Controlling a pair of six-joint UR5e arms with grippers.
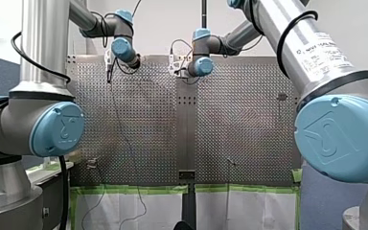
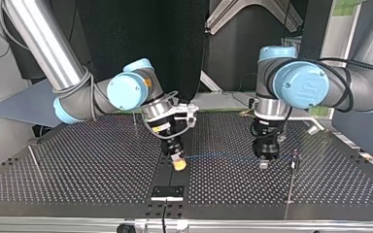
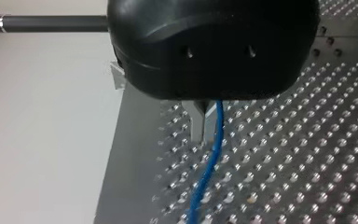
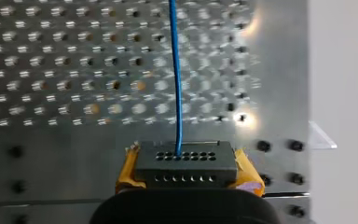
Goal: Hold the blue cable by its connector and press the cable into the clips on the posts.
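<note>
My right gripper (image 2: 177,163) is clamping its jaws on the connector (image 4: 186,163), my left gripper (image 2: 263,163) on the blue cable (image 2: 223,156), seemingly needing lowering onto the post (image 2: 295,155).

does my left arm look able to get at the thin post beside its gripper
Probably yes: the post stands just beside my left gripper at the top view's right, apart from it, and nothing visible stands between them.

From across the table (image 2: 77,165), the cable (image 2: 223,156) stretches just above it between my right gripper (image 2: 178,164), near the middle, and my left gripper (image 2: 263,164), to its right. The connector (image 4: 186,165) sits between my right gripper's fingers. A post (image 2: 295,158) stands just beyond my left gripper.
</note>
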